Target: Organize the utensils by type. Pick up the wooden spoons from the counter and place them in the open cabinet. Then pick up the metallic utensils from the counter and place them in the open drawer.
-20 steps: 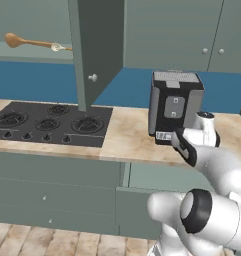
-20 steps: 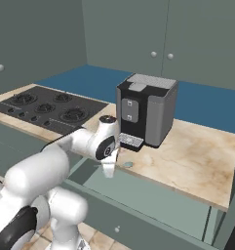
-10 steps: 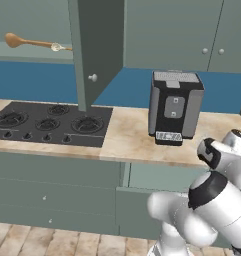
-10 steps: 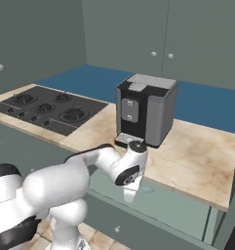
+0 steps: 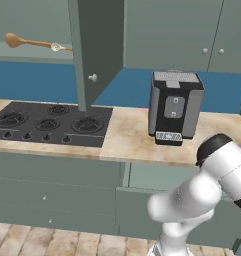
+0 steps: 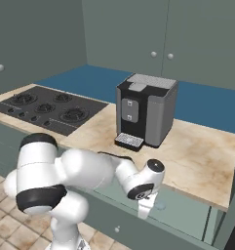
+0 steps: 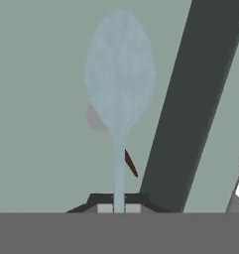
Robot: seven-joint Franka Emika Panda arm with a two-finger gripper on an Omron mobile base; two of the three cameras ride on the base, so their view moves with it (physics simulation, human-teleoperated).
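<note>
Pale blue-grey spoon (image 7: 119,89), smooth oval bowl

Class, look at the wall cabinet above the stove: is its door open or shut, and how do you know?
Open. The cabinet door swings out over the stove, and a wooden spoon lies in plain sight on the shelf inside.

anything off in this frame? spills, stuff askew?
Nothing stands out. The large orange-brown wooden spoon lies on the grey-green wall cabinet's shelf. The gripper is shut on the pale blue-grey metal spoon, held over the open grey-green drawer. No spills on the beige marbled counter.
</note>
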